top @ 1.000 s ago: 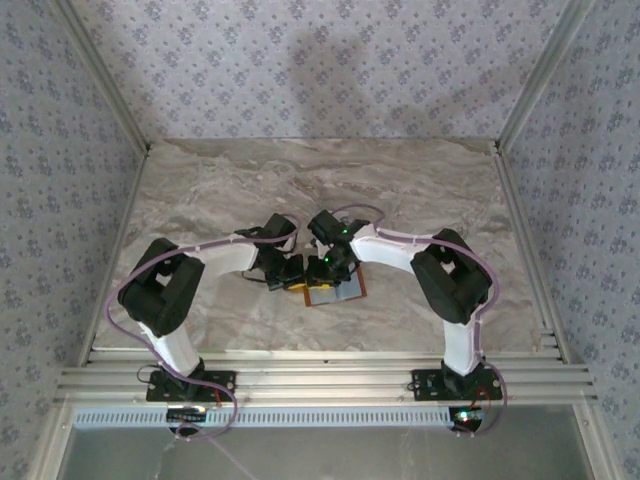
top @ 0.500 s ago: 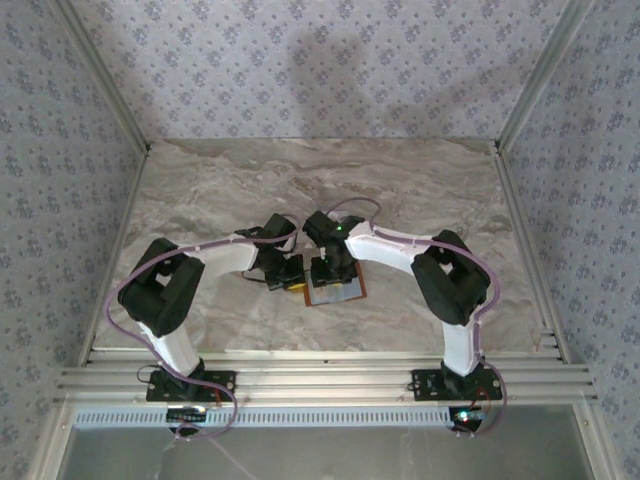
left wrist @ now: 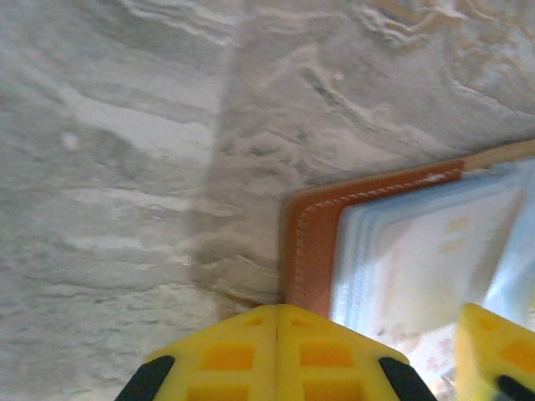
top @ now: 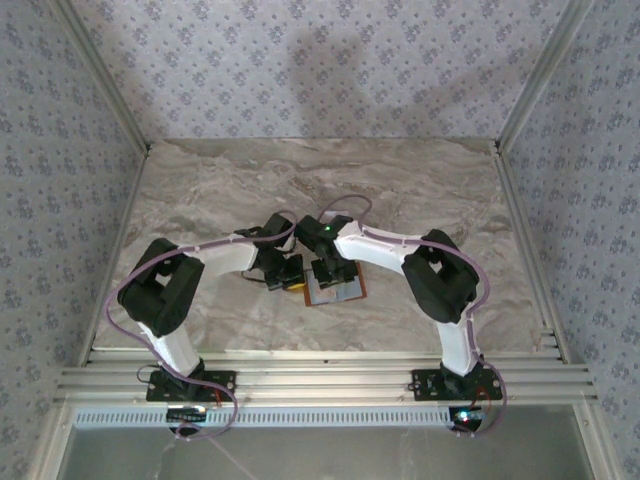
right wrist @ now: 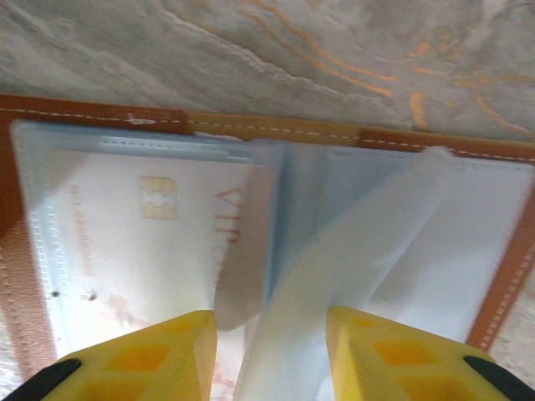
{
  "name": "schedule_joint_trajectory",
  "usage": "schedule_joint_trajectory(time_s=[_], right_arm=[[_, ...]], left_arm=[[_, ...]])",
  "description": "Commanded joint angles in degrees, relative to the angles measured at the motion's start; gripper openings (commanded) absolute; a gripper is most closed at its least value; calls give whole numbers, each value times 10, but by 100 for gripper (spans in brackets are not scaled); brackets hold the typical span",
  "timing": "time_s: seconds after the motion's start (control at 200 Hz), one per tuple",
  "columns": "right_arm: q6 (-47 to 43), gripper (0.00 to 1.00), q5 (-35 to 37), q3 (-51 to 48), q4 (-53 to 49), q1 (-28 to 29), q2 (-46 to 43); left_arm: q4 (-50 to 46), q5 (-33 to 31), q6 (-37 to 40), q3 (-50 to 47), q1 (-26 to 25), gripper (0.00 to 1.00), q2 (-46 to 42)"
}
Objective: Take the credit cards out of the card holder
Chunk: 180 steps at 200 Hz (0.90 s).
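Two arms: they meet over the middle of a marbled table (top: 400, 180), where the card holder (top: 345, 292) lies open and flat, well clear of every table edge.
Left gripper (left wrist: 277, 334): its yellow fingers are pressed together with nothing between them, poised over the holder's left border; whether they touch it cannot be told.
Right gripper (right wrist: 272, 351): its fingers stand partway apart, astride the holder's middle fold, with a loose sleeve leaf (right wrist: 334, 276) rising between them. A gap shows beside the left finger, so nothing looks pinched.
Risk, left side: if the left gripper is not really bearing down, the light holder would likely slide or lift when anything is pulled.
Risk, middle: the right gripper's fingers could close on the floppy leaf instead of a card, tugging the whole holder or creasing the sleeve.
Risk, card: it sits flush inside its pocket, and a thin, slick edge is probably hard to catch.
Holder, look: an orange-brown cover with pale stitching frames clear, blue-tinted sleeves.
Left page: one whitish-pink credit card (right wrist: 142, 234) lies tucked in its sleeve, showing a gold chip and faint "VIP" lettering.
Middle: the leaf curls upward, glossy and see-through.
Right page: pale sleeves, contents too washed out to tell.
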Motion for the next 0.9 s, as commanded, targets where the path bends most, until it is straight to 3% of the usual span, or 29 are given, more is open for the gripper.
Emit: schedule_joint_trajectory(time_s=[0.0, 0.275, 0.69, 0.894], right_arm=[[14, 41, 53, 12, -53, 6, -17], [9, 42, 73, -9, -69, -20, -53], [5, 43, -67, -128, 61, -88, -82], [3, 35, -124, -187, 119, -109, -94]], left_arm=[[-38, -21, 12, -8, 4, 2, -11], [-43, -21, 16, -2, 5, 2, -6], [-55, -22, 25, 18, 5, 2, 3], [-72, -29, 35, 49, 5, 2, 11]])
